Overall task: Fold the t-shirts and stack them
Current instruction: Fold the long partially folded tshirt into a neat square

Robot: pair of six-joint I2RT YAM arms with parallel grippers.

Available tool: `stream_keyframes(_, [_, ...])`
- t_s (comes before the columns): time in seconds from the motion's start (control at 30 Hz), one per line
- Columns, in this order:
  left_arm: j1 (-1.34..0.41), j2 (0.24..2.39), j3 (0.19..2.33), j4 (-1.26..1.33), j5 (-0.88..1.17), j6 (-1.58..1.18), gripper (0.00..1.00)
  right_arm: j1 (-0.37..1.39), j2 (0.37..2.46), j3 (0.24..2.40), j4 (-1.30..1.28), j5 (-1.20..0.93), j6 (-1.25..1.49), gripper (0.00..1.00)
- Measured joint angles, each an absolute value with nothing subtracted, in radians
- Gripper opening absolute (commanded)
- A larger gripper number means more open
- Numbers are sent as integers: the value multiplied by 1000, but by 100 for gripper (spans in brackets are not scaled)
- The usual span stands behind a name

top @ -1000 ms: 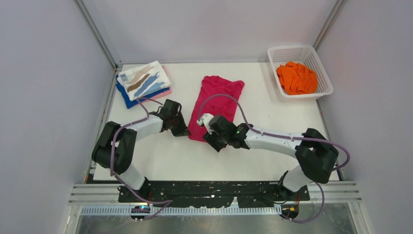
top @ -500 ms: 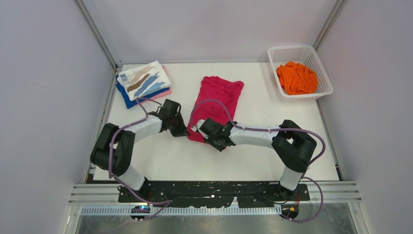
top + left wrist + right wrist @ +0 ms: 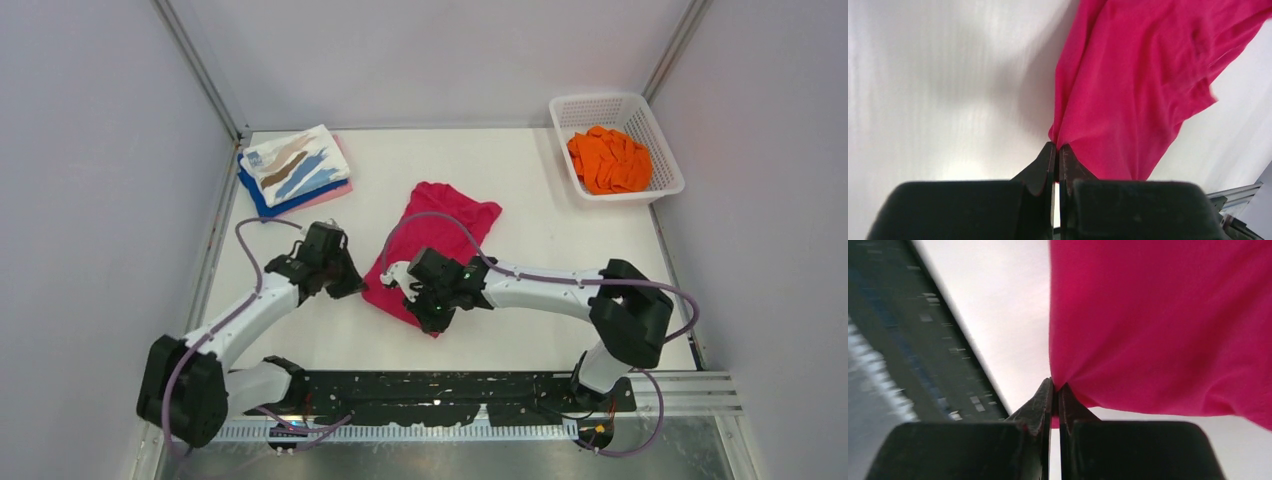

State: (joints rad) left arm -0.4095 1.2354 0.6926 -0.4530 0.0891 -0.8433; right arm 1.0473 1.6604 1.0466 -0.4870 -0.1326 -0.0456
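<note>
Pinched the magenta shirt (image 3: 440, 225) at two spots along its near edge, left gripper (image 3: 1057, 151) and right gripper (image 3: 1055, 386) each pressed tight on cloth, pulling the shirt by that edge toward the near side of the bench, far end lying mid-bench (image 3: 560, 230), apart from the stack (image 3: 295, 168).

Loads of open surface (image 3: 560, 240) between magenta shirt (image 3: 450, 198) and basket (image 3: 663, 150) far right. Far left taken up by folded stack (image 3: 295, 165); near middle crowded with left arm (image 3: 250, 310) and right arm (image 3: 545, 285).
</note>
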Motion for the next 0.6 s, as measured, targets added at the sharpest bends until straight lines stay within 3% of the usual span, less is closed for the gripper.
stream_keyframes(0.4, [-411, 659, 662, -812, -25, -859, 0, 1086, 1431, 1039, -327, -634, 159, 5])
stream_keyframes(0.6, [-411, 614, 696, -839, -28, -859, 0, 1081, 1402, 999, -263, -681, 228, 5])
